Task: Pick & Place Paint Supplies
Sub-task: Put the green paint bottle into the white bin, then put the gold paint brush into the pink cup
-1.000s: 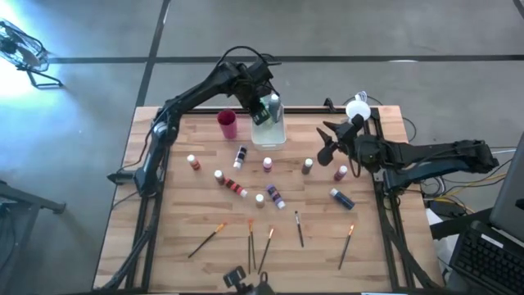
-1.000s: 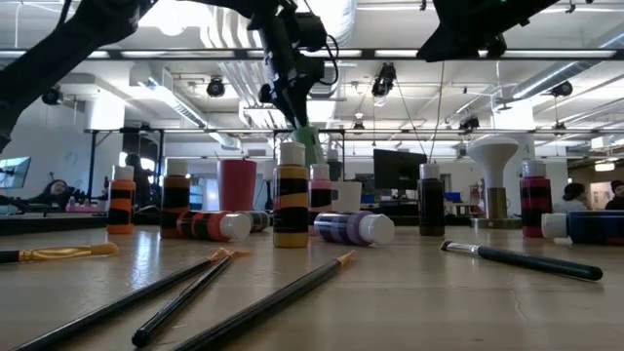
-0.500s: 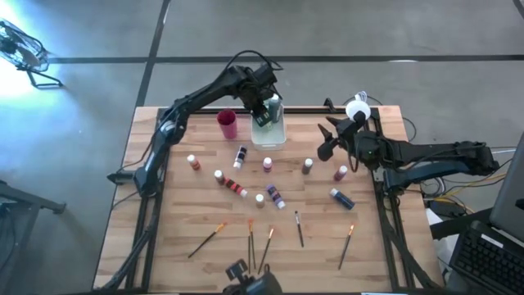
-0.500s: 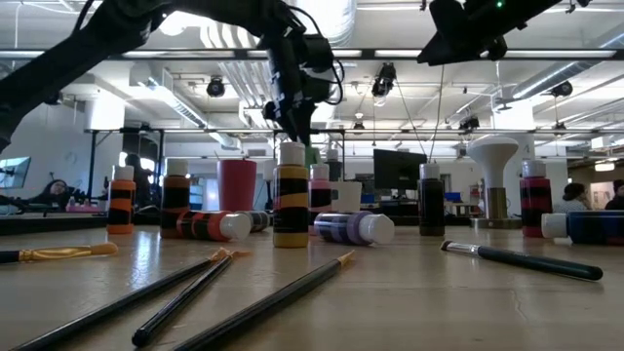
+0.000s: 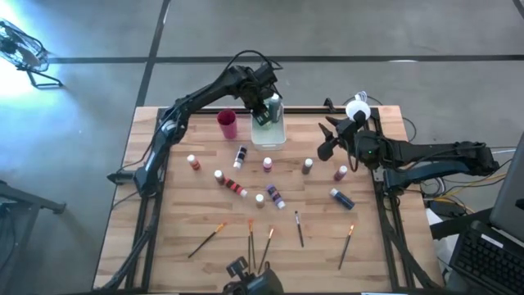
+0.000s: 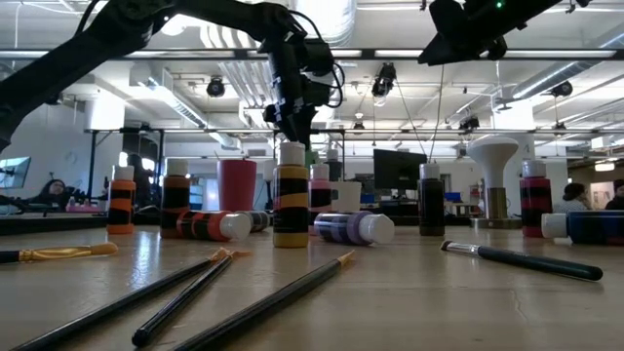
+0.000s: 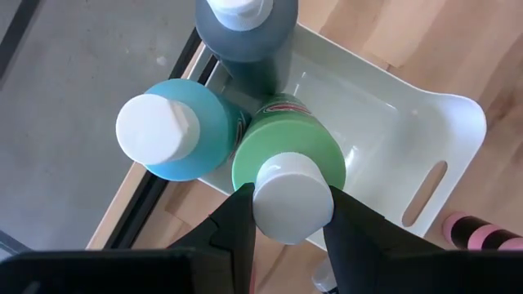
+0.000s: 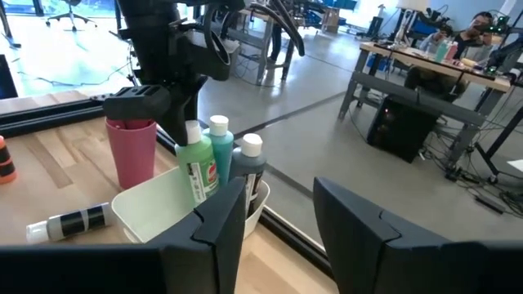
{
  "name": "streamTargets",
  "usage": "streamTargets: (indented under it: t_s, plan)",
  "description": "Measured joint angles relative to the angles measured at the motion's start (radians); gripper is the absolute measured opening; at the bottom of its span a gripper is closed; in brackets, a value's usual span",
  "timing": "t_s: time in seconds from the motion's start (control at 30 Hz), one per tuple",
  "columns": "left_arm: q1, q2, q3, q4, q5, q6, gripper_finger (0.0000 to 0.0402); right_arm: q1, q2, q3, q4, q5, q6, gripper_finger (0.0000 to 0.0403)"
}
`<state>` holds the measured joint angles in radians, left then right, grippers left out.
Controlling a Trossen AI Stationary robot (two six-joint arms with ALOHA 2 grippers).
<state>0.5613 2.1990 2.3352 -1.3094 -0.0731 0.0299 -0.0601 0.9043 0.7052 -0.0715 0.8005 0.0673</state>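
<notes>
High view: my left gripper (image 5: 264,111) sits over the white tray (image 5: 278,138) at upper centre, fingers clamped on the green bottle (image 7: 288,167)'s cap, bottle standing inside against the teal bottle (image 7: 176,131) and grey bottle (image 7: 245,33) at the tray's table-edge end; my right gripper (image 5: 327,147) hovers right of centre, fingers apart.

wooden table (image 5: 172,217), paint bottles (image 5: 272,195), paintbrushes (image 5: 299,229), magenta cup (image 5: 228,124), white tray (image 5: 268,136)

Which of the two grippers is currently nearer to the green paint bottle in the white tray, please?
Left. The left gripper has its fingers closed around the cap of the green bottle, which stands in the tray. The right gripper hangs open well to the side, above the table's right part.
</notes>
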Motion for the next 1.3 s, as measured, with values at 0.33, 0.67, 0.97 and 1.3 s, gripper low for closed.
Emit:
streamTargets:
  t_s: [0.33,0.67,0.97,1.3]
  plan:
    - [0.003,-0.003,-0.073,0.054,0.000,0.003,0.0120,0.000,0.000,0.001,0.001,0.001,0.000,0.0134]
    - [0.007,-0.002,-0.074,0.084,-0.016,0.022,0.0202,0.001,0.000,0.001,0.001,0.003,0.000,0.0162]
    - [0.007,0.001,0.003,0.080,-0.064,0.028,0.0225,0.001,0.000,0.001,0.000,0.003,0.000,0.0166]
    - [0.007,-0.089,0.019,0.015,-0.132,0.026,0.0226,0.001,0.000,0.001,0.003,0.003,-0.015,0.0138]
